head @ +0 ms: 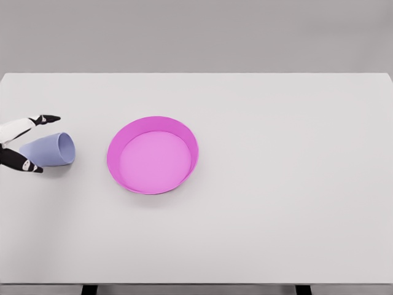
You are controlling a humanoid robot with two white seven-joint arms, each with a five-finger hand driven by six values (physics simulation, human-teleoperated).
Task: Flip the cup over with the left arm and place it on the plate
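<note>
While the cup (50, 149) lies on its side at the surface's (276, 184) left edge, mouth toward the plate (116, 144), the left hand (23, 142) straddles its base, fingers spread either side, seemingly ready to grasp and flip it.

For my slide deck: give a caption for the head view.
Left robot hand straddles a tipped blue cup beside the empty pink plate.

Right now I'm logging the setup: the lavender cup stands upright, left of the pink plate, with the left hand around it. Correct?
Not quite. The head view shows the lavender cup lying on its side, mouth toward the pink plate. It is left of the plate, with the left hand around it.
</note>
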